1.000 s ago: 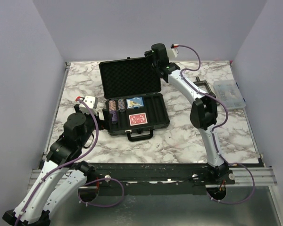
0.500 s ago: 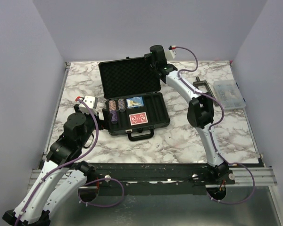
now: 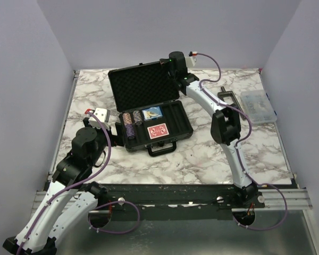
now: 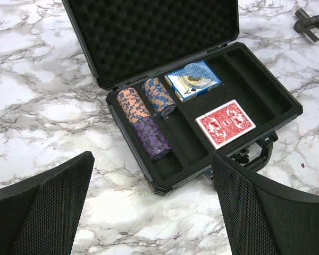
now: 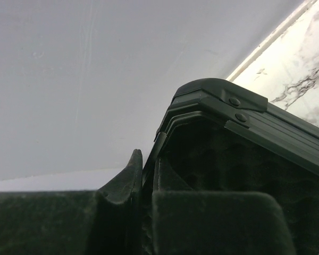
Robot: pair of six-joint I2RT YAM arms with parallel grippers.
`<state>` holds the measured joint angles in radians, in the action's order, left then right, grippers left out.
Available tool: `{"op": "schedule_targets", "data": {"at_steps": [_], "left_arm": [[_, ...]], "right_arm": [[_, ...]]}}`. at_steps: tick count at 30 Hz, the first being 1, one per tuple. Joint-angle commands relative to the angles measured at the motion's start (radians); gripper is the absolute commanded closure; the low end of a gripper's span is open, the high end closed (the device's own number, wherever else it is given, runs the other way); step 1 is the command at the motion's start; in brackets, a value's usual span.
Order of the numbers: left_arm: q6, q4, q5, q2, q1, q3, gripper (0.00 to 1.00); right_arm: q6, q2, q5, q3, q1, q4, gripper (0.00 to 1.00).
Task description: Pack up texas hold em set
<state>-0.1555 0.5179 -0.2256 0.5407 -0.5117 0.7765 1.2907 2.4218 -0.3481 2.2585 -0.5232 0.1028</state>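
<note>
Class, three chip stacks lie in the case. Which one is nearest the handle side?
The purple stack: it lies in front of the orange stack, while the orange one and the blue stack sit side by side near the lid.

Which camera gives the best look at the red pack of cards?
The left wrist view: the red pack of cards is close and unobstructed, its back pattern clear. The top view shows it small and far away. The right wrist view shows only a corner of the case lid, no cards.
</note>
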Motion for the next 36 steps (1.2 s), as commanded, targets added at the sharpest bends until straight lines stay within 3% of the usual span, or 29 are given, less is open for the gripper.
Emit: {"op": "schedule_targets", "data": {"at_steps": [1,36], "left_arm": [[0.011,-0.006,-0.019,-0.003,0.002,-0.011,0.09],[0.011,-0.007,-0.015,-0.015,0.002,-0.008,0.09]], "right_arm": [[-0.094,-0.059,0.014,-0.052,0.004,-0.033,1.0],[-0.036,-0.741,0.115,-1.048,-0.03,-0.377,0.99]]}}
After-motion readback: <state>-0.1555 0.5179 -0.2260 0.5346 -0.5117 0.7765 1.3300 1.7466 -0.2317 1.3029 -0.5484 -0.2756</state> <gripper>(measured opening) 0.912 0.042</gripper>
